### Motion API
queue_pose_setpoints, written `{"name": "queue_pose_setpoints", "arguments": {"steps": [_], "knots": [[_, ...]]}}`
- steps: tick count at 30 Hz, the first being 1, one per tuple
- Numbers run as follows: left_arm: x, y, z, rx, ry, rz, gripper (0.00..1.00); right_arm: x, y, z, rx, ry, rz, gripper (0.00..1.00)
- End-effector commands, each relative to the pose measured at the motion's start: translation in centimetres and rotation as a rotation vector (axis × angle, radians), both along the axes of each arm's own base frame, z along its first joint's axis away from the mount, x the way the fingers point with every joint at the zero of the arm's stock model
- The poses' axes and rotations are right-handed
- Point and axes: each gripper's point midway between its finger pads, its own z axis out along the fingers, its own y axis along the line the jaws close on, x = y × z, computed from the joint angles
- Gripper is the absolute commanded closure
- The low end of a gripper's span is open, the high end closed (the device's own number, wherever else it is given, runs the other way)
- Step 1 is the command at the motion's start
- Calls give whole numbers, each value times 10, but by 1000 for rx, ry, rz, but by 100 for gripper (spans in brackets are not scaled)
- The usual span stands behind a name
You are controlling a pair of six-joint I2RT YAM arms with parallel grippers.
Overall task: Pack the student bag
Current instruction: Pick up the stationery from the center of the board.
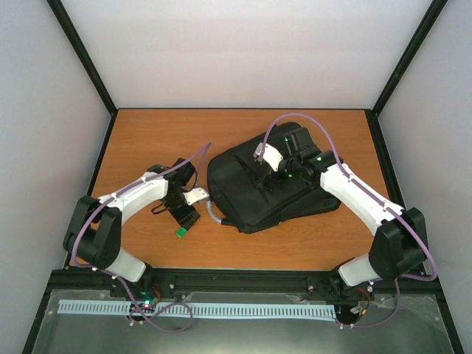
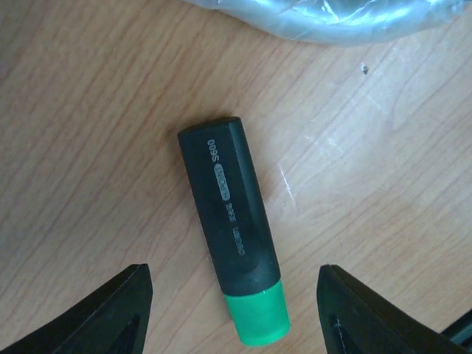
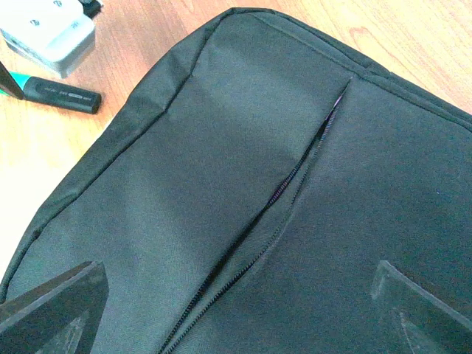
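Note:
The student bag (image 1: 269,184), a large black fabric backpack, lies flat on the wooden table right of centre. Its zip (image 3: 295,177) gapes a little along a dark slit. My right gripper (image 1: 278,171) hovers over the bag, open (image 3: 236,295), with only fabric below its fingers. A black highlighter with a green cap (image 2: 232,236) lies on the table left of the bag (image 1: 184,225). My left gripper (image 2: 232,295) is low over it, open, one finger on each side of the green cap and neither touching it.
The bag's shiny grey loop handle (image 2: 332,15) lies just beyond the highlighter, at the bag's near-left corner (image 1: 214,212). Black frame posts and white walls enclose the table (image 1: 147,140). The left wrist's white body (image 3: 48,33) shows beside the highlighter (image 3: 63,94).

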Motion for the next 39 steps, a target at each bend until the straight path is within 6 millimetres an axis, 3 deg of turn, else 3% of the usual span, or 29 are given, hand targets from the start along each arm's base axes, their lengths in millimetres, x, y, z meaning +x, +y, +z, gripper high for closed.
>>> {"name": "queue_pose_setpoints", "arguments": {"steps": [1, 6, 11, 18, 22, 26, 35, 39], "knots": [[7, -8, -10, 24, -31, -58, 36, 2, 1, 7, 20, -26, 11, 0], [11, -15, -26, 113, -59, -107, 39, 1, 1, 6, 17, -23, 12, 0], [24, -8, -37, 210, -92, -58, 43, 1, -2, 5, 9, -26, 4, 0], [25, -6, -42, 223, -83, -65, 64, 3, -4, 4, 4, -27, 1, 0], [43, -3, -35, 202, -108, -12, 66, 5, -3, 5, 5, -28, 2, 0], [72, 8, -24, 150, -133, 84, 69, 5, -4, 4, 0, -27, -1, 0], [103, 29, -35, 35, 84, 390, 67, 3, -5, 4, -3, -28, -2, 0], [107, 34, -31, 32, 72, 436, 54, 3, -7, 6, -2, -33, -6, 0]]}}
